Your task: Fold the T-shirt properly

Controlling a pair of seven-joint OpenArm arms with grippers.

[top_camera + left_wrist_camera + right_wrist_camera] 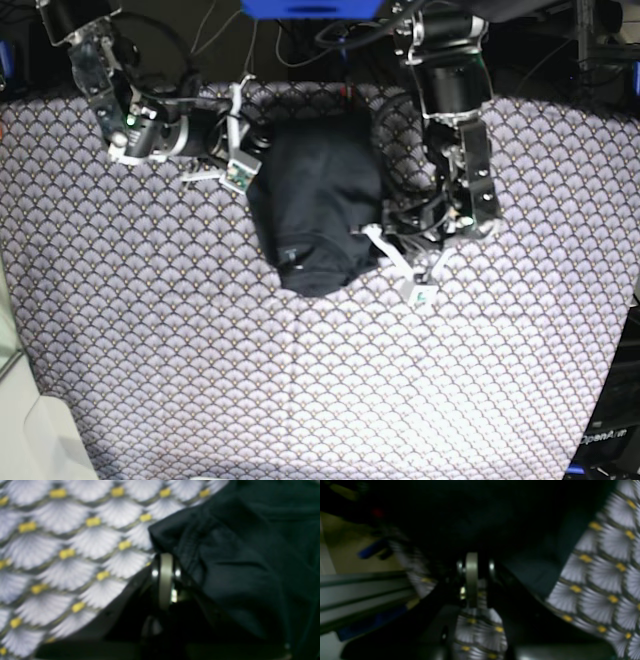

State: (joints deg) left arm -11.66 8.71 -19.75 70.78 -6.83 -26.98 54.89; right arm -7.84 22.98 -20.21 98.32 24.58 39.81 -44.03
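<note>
The dark T-shirt (315,205) lies bunched into a compact bundle at the middle back of the table, narrowing toward the front. My left gripper (372,232) is at the shirt's right front edge. In the left wrist view its jaws (163,556) are shut, and a raised peak of the T-shirt (237,562) sits right at the tips. My right gripper (252,145) is at the shirt's far left edge. In the blurred right wrist view it (471,555) is shut into the T-shirt's dark cloth (495,517).
The white-and-grey scallop-patterned tablecloth (300,380) covers the whole table. Cables and dark equipment (300,40) line the back edge. A metal rail (362,592) shows beside the table in the right wrist view. The table's front left corner (40,420) drops off.
</note>
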